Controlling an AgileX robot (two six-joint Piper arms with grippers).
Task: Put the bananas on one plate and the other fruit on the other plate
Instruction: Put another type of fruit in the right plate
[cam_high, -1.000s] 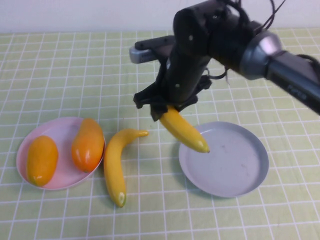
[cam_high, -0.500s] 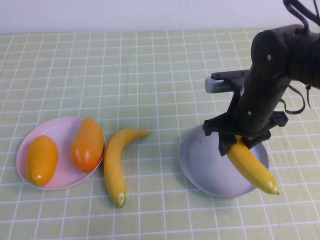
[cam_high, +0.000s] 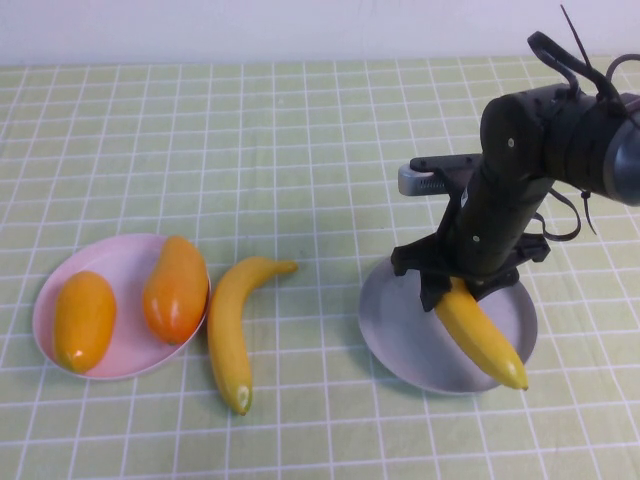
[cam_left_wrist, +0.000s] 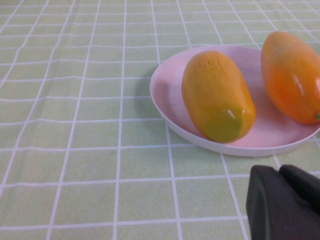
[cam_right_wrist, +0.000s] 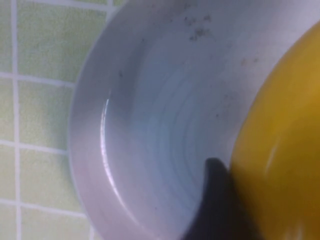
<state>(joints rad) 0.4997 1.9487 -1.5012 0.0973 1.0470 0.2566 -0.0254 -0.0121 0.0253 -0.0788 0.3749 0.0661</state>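
My right gripper (cam_high: 455, 292) is opening around a yellow banana (cam_high: 482, 335) low over the grey-blue plate (cam_high: 400, 335); its tip reaches the plate's near rim. The right wrist view shows this banana (cam_right_wrist: 282, 150) against one finger (cam_right_wrist: 217, 200) above the plate (cam_right_wrist: 150, 125). The second banana (cam_high: 232, 330) lies on the table between the plates. Two mango-like fruits, a yellow-orange one (cam_high: 83, 320) and a redder one (cam_high: 176, 288), lie on the pale pink plate (cam_high: 125, 262). My left gripper (cam_left_wrist: 285, 172) is shut, low beside the pink plate (cam_left_wrist: 170, 112) and its fruits (cam_left_wrist: 217, 95).
A green checked cloth (cam_high: 250, 150) covers the table. A white wall runs along the far edge.
My right gripper carried the banana from the table's middle to the right, over the grey-blue plate, and then lowered it toward the plate. The other fruit has not moved.
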